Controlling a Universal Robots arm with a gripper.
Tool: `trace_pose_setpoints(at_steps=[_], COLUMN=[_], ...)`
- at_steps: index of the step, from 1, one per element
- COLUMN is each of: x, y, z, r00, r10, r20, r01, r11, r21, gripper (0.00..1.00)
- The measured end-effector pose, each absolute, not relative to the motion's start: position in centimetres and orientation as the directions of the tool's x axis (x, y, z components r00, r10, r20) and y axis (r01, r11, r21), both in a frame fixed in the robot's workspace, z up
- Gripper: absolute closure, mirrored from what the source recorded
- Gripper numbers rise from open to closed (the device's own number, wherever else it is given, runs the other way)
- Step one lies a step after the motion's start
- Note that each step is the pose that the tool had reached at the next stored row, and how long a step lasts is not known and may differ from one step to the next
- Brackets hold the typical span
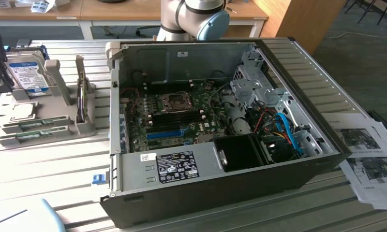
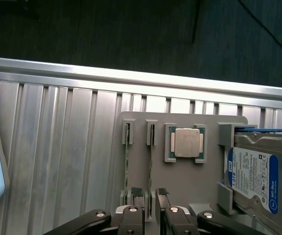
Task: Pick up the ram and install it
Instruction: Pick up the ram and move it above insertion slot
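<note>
Two rams, thin green sticks, stand on edge in slots of a grey fixture tray [image 1: 77, 128], one ram [image 1: 37, 124] nearer the CPU and the other ram [image 1: 33, 136] beside it. In the wrist view they are narrow strips, the first ram [image 2: 150, 161] and the second ram [image 2: 126, 161]. My gripper [image 2: 149, 192] is open and holds nothing. Its fingertips [image 2: 137, 192] line up on either side of the end of the ram nearer the CPU. How high it hangs above that stick I cannot tell. The open computer case [image 1: 297, 72] shows the motherboard's black memory slots [image 1: 174, 117].
On the same tray sit a CPU [image 2: 185, 142] and a silver hard drive with a blue-white label [image 2: 258, 181], upright in its holder [image 1: 27, 75]. A blue slot [image 1: 164, 134] lies on the motherboard. The ribbed metal table [image 2: 57, 161] ends at a rail, with dark floor beyond. Papers [image 1: 367, 159] lie at the exterior view's right.
</note>
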State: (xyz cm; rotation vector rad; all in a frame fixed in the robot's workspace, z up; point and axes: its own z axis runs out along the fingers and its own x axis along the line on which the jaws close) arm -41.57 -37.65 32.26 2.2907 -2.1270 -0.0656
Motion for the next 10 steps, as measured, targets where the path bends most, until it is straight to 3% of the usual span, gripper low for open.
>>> trace_pose_setpoints(at_steps=[10], x=[-41.61], y=[-37.65], z=[32.25], r00=[0.074], r10=[-0.997], r20=[-0.019], r01=[-0.997], r11=[-0.074], r21=[0.020], gripper=[0.77])
